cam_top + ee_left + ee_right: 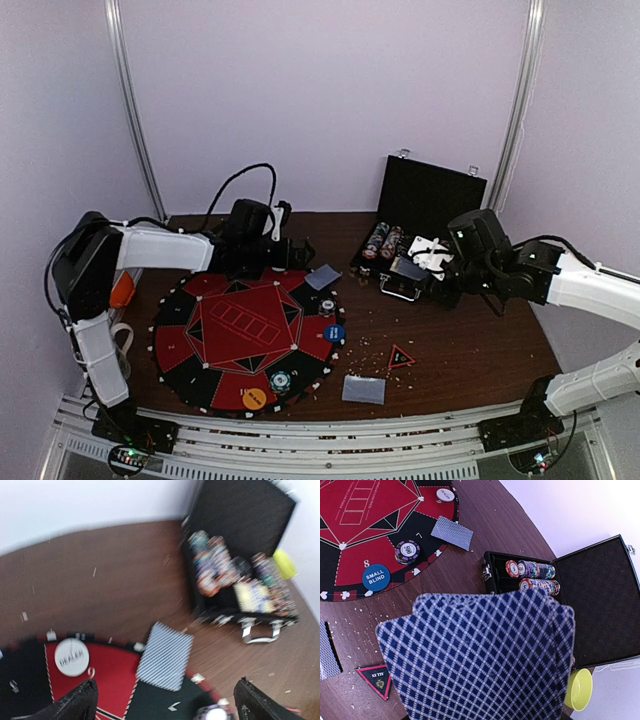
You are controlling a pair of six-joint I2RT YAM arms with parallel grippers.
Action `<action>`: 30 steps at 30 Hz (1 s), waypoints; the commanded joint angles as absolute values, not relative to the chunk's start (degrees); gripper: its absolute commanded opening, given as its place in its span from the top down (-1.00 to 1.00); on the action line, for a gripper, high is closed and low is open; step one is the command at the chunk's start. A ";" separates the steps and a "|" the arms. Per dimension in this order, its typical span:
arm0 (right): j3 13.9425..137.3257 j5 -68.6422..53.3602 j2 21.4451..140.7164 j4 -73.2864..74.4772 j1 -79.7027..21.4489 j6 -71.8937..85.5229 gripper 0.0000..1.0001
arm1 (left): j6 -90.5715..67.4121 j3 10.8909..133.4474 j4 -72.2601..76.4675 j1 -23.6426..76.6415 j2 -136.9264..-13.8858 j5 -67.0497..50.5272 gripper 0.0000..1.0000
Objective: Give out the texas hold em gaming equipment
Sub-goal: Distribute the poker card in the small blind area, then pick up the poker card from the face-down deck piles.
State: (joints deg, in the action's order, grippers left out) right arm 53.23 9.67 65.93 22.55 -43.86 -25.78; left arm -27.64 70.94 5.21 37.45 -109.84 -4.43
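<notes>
My left gripper hangs open over the far rim of the red and black poker mat, its black fingertips wide apart with nothing between them. Just ahead of it a grey-blue playing card lies across the mat's edge, beside the white dealer disc. My right gripper is by the case, shut on a fanned stack of playing cards that hides its fingers. On the mat sit the blue small-blind disc, a striped chip stack and an orange disc.
The black chip case stands open at the back right with rows of chips in it. A yellow bowl sits beside the case. Face-down cards and a small red triangle marker lie near the front.
</notes>
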 commanded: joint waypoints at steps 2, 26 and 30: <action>55.66 6.12 67.39 22.50 -44.99 -26.60 0.00 | -17.78 70.45 7.85 43.59 -98.07 -8.87 -0.96; 64.31 3.64 80.69 15.64 -56.08 -26.19 0.00 | -25.18 61.97 15.74 49.59 -92.75 -22.74 -0.83; 65.01 4.42 81.18 15.73 -56.82 -26.73 0.00 | -22.29 65.27 9.54 49.70 -94.94 -19.94 -0.65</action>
